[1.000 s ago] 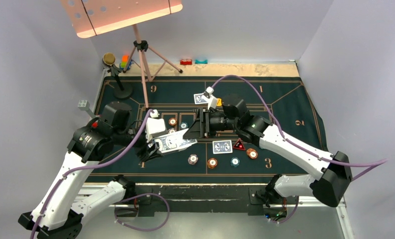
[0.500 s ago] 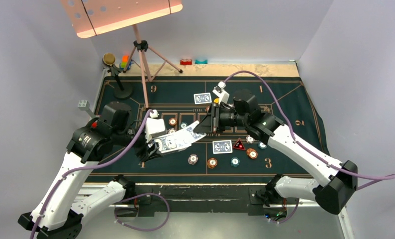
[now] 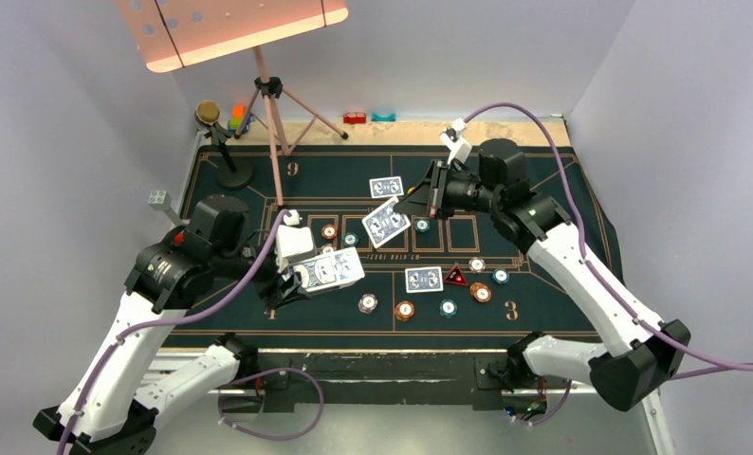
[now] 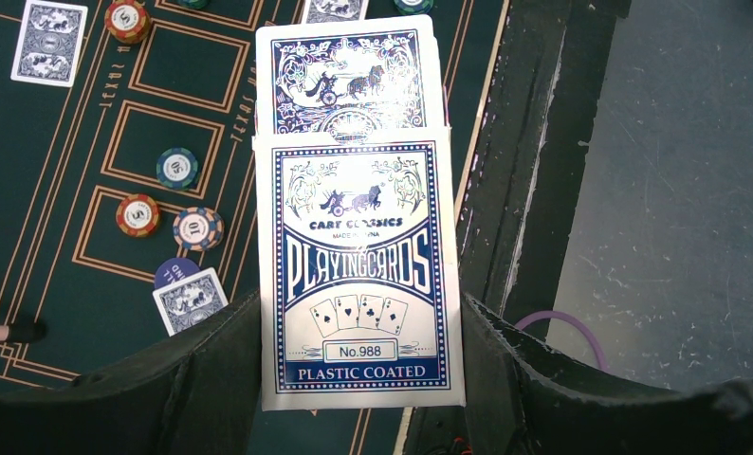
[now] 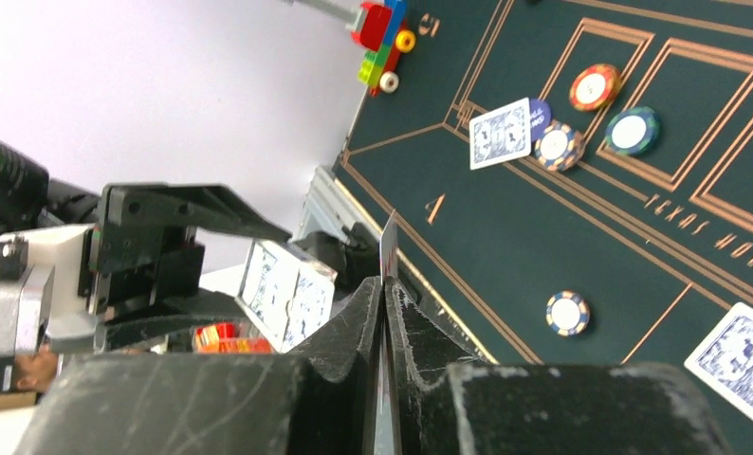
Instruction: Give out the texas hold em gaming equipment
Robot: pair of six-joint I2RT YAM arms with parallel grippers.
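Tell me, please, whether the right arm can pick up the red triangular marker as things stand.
Probably not yet: the right gripper is shut on a playing card, so it has no free grip. The red triangular marker itself lies uncovered on the mat, beside a face-down card.

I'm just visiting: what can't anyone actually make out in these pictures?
1. Face of the blue-and-white patterned playing card in the right gripper: top view shows its back, right wrist view only its edge.
2. Card count inside the blue-and-white cardboard box held by the left gripper: the box hides all but the top, left wrist view.
3. Lettering on the round blue disc: a face-down card covers most, left wrist view.
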